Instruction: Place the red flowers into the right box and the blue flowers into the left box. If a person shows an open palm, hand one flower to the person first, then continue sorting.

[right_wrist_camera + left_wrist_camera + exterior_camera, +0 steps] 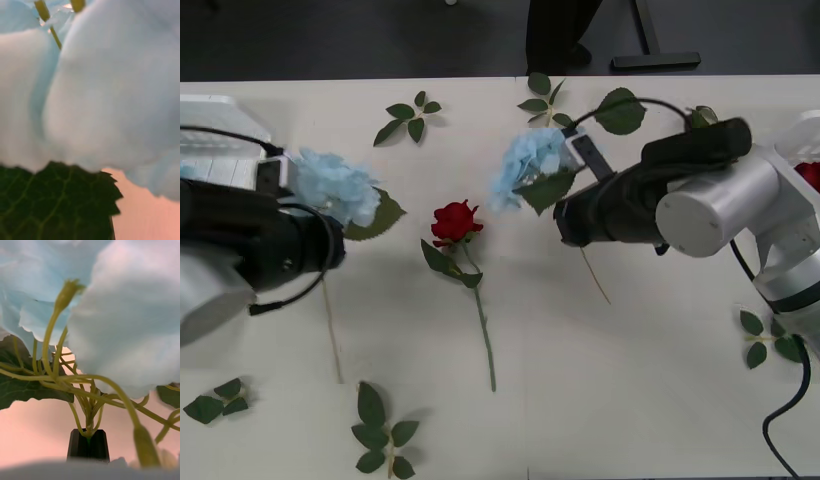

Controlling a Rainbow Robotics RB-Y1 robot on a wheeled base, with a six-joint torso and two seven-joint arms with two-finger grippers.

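Counted on the surface (630,380): two blue flowers and one red flower in full sight, plus a scrap of red (810,175) past the right arm, too cut off to name. First blue flower (332,186) right at the left jaws, bloom spreading just beyond their tips, big leaf on the far side of the bloom, thin stem trailing back alongside the left arm. From the left wrist, left jaws closed together into one dark block, pinching the green junction where the pale stalks of that bloom (127,315) meet. Second blue flower (525,165) pressed up against the right jaws, bloom just past their tips, dark leaf beneath, stem slanting away under the right arm. From the right wrist, pale petals (112,86) and a toothed leaf (56,202) crowding in close; cannot tell how the right jaws stand. Red flower (456,222) lying flat between the two sets of jaws, touching neither, somewhat nearer the right ones, bloom toward the far edge and stem pointing toward the robot. Left box (210,103) close behind the left jaws, partly hidden by the arm. Six loose leaf pieces scattered well apart from both jaws: three (410,115) (542,100) toward the far edge, two (215,405) (385,435) toward the near edge, one (768,342) beside the right arm.
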